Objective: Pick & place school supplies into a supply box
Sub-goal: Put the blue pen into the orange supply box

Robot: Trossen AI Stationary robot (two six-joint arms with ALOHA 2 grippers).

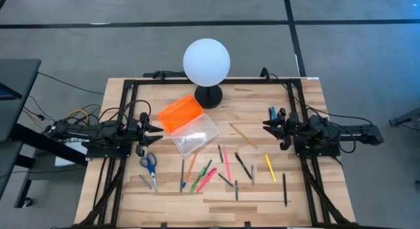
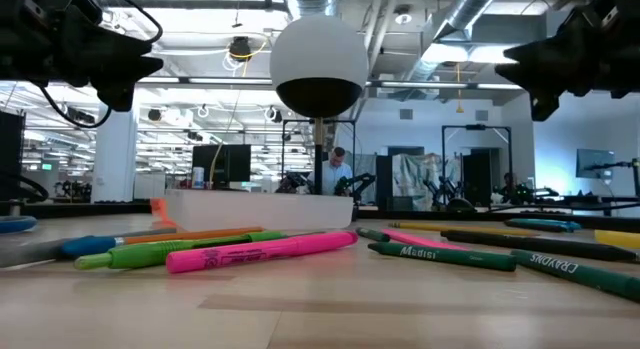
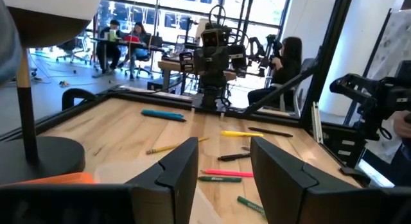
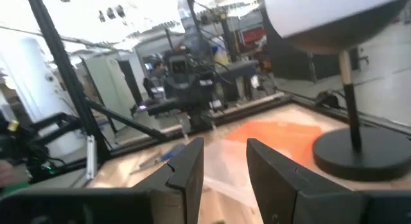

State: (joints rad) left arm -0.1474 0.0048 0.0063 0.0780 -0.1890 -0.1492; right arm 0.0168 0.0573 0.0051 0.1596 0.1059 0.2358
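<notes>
Meanwhile both jaws stand apart: the left gripper [image 1: 156,128] sits just beside the supply box [image 1: 189,124], the right gripper [image 1: 268,127] well apart from it.

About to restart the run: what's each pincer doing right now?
Left pincer: open, holding nothing, beside the supply box.
Right pincer: open, holding nothing.

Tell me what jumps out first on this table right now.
The white globe lamp on its black base dominates the far middle of the table. Just in front of it lies the supply box, orange lid swung open. Nearer the front edge, pens, pencils and markers lie scattered, with blue-handled scissors to their left.
</notes>
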